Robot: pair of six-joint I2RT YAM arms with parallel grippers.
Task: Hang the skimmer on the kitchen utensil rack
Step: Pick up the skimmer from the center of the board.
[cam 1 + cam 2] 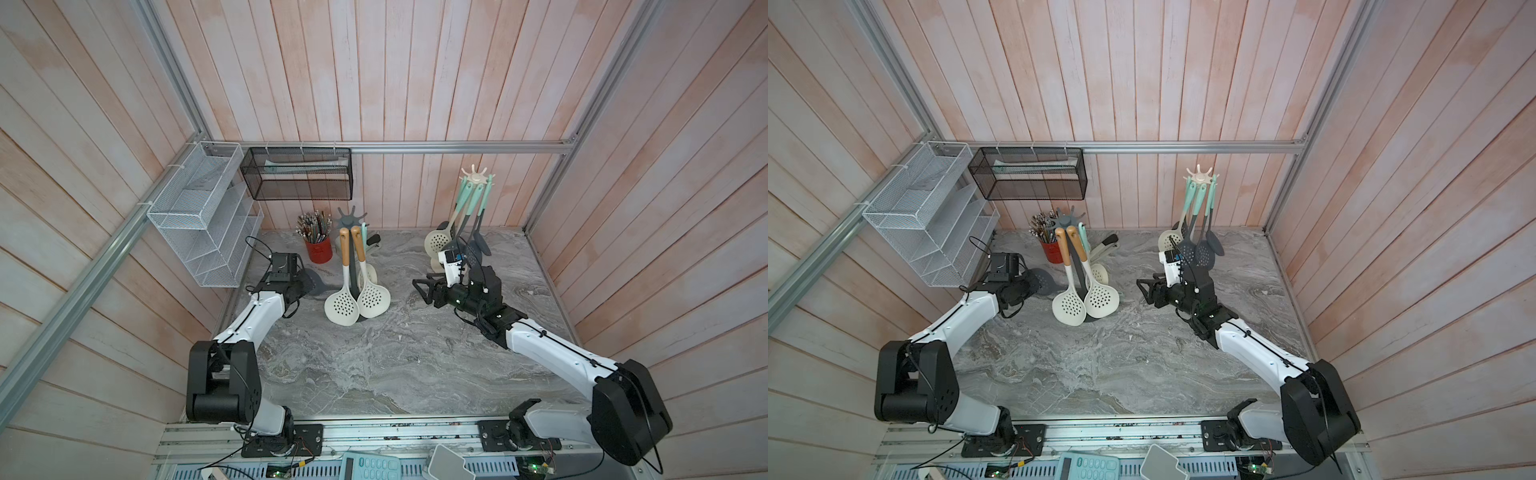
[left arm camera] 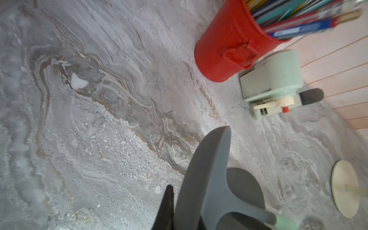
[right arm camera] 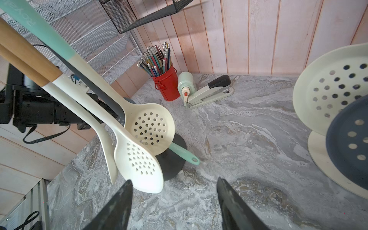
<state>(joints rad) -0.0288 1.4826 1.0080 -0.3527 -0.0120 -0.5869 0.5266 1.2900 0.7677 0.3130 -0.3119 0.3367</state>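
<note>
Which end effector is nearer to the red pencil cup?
Left. The left end effector, gripping the grey skimmer, sits just beside the red cup; the right end effector is open, beyond the dark rack.

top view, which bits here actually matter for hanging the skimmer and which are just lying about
In the job:
- grey skimmer
- left end effector, shut on it
- dark utensil rack, the likely target

Just lying about:
- red pencil pot
- stapler
- white wire shelf
- black mesh basket
- cream rack with its hung utensils
- right end effector, open
</note>
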